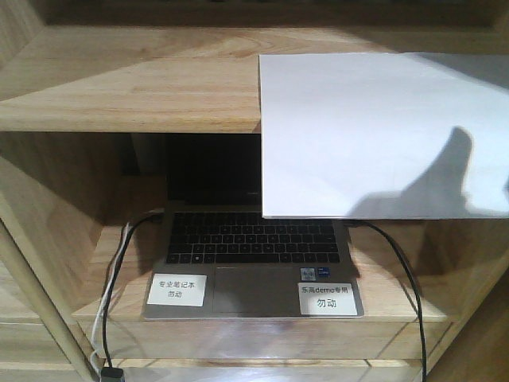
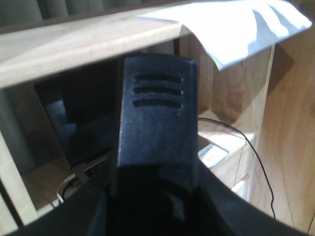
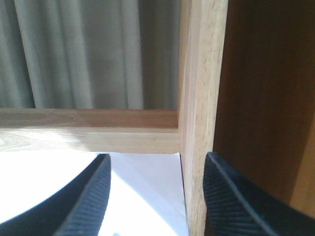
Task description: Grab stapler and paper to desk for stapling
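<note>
Right gripper (image 3: 157, 169): my right wrist view shows two ribbed black fingers (image 3: 83, 201) spread wide, holding nothing. White sheet and the foot of a wooden post (image 3: 199, 123) show in the gap.
Right gripper, place: just above the upper shelf board (image 1: 135, 87), at its right end, close to the post.
Left gripper (image 2: 157, 73): I see one black slab with three slots filling the view. I cannot tell whether the jaws are together or apart.
Left gripper, place: in front of the upper shelf board and lower than its front edge.
Paper (image 1: 382, 135): plain white, blank, rectangular, no creases that I can see.
Paper, place: lying flat on the right part of the upper shelf board, its near edge overhanging the board's front.
Paper, marks: a dark shadow with one upright lobe falls on its right side.
Below the upper shelf board: an open laptop (image 1: 254, 255) with two white labels (image 1: 176, 288) on its palm rest and black cables (image 1: 402, 270) at either side.
Behind the upper shelf board: a grey curtain (image 3: 88, 54).
</note>
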You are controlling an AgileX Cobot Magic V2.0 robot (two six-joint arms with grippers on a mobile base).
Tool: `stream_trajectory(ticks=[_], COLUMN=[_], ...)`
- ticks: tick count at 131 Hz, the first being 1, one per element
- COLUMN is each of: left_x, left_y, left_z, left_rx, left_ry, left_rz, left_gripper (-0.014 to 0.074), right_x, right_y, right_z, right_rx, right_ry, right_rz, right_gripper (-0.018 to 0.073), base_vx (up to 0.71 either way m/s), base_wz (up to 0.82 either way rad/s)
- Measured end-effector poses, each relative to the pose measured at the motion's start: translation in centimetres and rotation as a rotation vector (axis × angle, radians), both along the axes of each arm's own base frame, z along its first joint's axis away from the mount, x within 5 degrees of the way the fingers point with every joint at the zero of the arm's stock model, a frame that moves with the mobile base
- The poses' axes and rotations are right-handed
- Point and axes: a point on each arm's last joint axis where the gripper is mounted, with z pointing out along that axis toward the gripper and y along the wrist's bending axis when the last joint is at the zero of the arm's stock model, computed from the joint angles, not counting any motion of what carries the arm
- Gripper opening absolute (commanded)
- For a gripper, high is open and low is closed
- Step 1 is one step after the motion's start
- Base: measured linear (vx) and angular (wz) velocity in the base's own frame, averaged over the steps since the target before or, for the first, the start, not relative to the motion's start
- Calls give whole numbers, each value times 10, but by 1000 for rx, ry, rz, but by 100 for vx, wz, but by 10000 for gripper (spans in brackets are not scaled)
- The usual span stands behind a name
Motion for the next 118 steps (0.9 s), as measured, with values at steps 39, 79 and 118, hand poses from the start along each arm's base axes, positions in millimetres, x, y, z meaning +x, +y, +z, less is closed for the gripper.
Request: stream_trajectory(ticks=[39, 79, 118], left_x=[0, 0, 0], left_y=[0, 0, 0], left_z=[0, 0, 0], left_rx=[0, 2, 2], left_ry=[-1, 1, 1], left_rz=[0, 0, 0], left_gripper=[-6, -6, -6], right_x=[0, 0, 0], right_y=[0, 0, 0], right_z=[0, 0, 0], right_rx=[0, 0, 0], right_ry=[0, 0, 0], right_rz=[0, 0, 0], right_gripper=[396, 396, 396], base_vx=[0, 0, 0], base_wz=[0, 0, 0])
